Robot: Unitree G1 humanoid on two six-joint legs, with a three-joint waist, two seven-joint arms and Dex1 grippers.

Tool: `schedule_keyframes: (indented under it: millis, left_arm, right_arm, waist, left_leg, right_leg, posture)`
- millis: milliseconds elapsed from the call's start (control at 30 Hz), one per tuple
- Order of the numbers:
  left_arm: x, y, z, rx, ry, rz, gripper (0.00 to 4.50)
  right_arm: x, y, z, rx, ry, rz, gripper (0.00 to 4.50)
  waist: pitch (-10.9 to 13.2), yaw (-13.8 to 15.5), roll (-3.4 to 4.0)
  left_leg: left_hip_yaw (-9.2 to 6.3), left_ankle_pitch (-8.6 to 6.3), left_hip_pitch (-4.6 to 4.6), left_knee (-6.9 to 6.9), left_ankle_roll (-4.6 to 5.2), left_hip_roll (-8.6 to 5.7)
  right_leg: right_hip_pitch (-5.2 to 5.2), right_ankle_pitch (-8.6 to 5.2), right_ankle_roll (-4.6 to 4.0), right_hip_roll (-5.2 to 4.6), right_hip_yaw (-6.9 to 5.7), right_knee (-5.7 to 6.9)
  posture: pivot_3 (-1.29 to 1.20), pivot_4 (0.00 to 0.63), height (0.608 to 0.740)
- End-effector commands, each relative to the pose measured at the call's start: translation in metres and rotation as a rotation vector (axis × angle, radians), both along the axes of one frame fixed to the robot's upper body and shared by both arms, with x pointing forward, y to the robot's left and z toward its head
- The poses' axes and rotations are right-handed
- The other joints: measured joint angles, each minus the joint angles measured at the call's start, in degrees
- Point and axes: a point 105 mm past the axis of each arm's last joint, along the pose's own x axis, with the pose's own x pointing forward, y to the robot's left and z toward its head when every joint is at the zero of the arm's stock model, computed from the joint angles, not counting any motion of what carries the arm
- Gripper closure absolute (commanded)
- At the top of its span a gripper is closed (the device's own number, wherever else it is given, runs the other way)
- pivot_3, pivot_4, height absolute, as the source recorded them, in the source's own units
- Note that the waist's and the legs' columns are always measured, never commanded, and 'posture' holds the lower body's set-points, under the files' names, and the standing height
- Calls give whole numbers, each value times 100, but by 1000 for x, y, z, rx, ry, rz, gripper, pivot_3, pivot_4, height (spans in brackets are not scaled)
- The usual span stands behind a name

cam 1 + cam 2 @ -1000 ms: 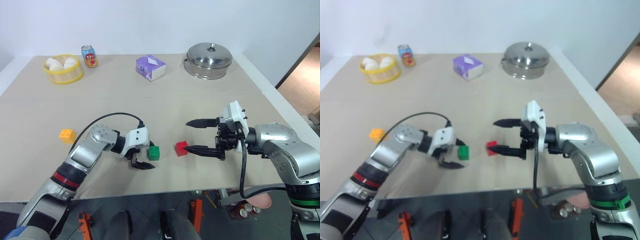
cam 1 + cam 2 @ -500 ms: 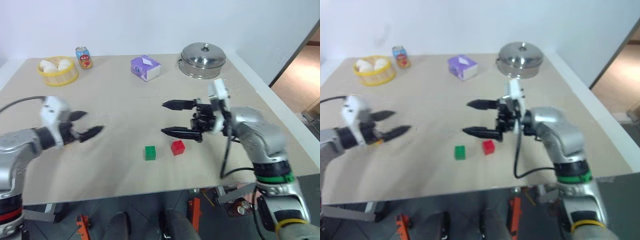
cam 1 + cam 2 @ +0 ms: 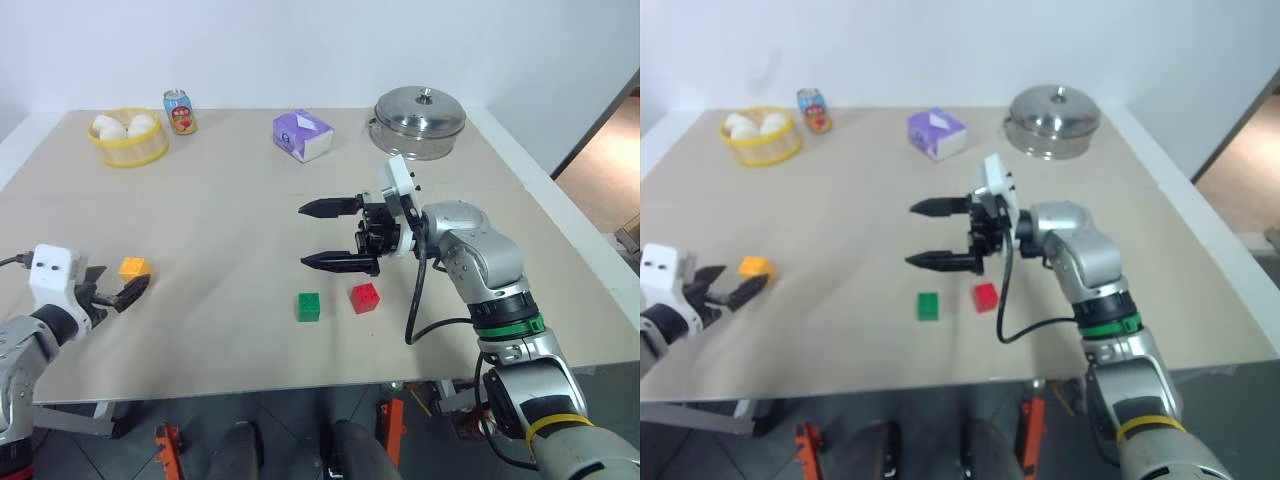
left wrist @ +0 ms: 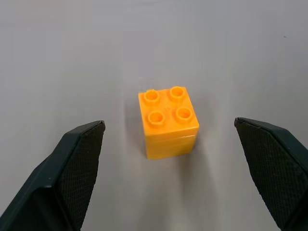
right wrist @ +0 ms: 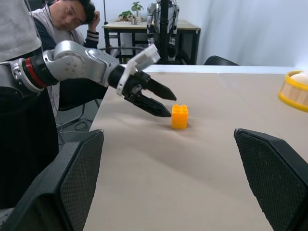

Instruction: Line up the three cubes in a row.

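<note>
The left gripper hovers with its jaws spread near the surface's left edge, holding nothing, its fingertips just short of the yellow-orange cube, which sits studs-up and apart from them. In the far left corner stand a yellow basket and a soda can. The green cube and the red cube rest just beside each other, not touching, toward the middle of the near edge, well apart from the yellow-orange one. A purple tissue pack lies at the far edge. The right gripper hangs above the two cubes, jaws wide and empty, pointing left. A lidded steel pot stands in the far right corner.
</note>
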Motion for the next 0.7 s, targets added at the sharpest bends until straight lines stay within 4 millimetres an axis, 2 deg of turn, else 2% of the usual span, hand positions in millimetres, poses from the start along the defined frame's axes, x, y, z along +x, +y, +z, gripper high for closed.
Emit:
schedule_keyframes:
  millis: [33, 200, 367, 467, 667, 700]
  left_arm:
    - [11, -4, 4, 22, -31, -3, 37]
    - [28, 1, -6, 21, -17, 49, 37]
    - [36, 2, -17, 26, 23, 77, 37]
    - [37, -3, -18, 28, 20, 55, 881]
    - [39, -8, -17, 29, 16, 39, 2941]
    - [40, -8, -18, 28, 16, 39, 3135]
  right_arm:
    - [-3, 1, 14, 12, -53, 20, 0]
    - [-4, -1, 14, 7, -55, 15, 0]
    - [-5, -3, 14, 4, -53, 3, 0]
    - [-5, -5, 15, 5, -54, -6, 0]
    - [-5, -7, 16, 12, -52, -17, 0]
    - [-5, -8, 17, 13, -52, -18, 0]
  waist:
    - [0, 0, 0]
    - [0, 2, -1]
    - [-1, -4, -1]
    - [-1, 0, -1]
    - [-1, 0, -1]
    - [-1, 0, -1]
  left_leg:
    - [2, 0, 0, 0, 0, 2]
    - [2, 0, -1, -1, 0, 2]
    - [5, 0, 0, -11, 0, 2]
    - [2, 0, 2, -17, 0, 3]
    - [5, 1, 8, -20, -1, 3]
    - [5, 1, 8, -20, -1, 3]
  right_leg:
    - [0, 1, -1, 1, -1, 0]
    - [0, 1, -1, 3, -2, 0]
    - [-3, 10, 15, 3, 0, 0]
    - [-4, 10, 15, 5, -2, 0]
    - [-2, 10, 10, 5, -1, 0]
    - [-2, 10, 10, 5, -1, 0]
  posture:
    - [0, 150, 740]
    - [0, 150, 740]
    - [0, 150, 740]
    - [0, 150, 740]
    - [0, 150, 740]
    - [0, 150, 740]
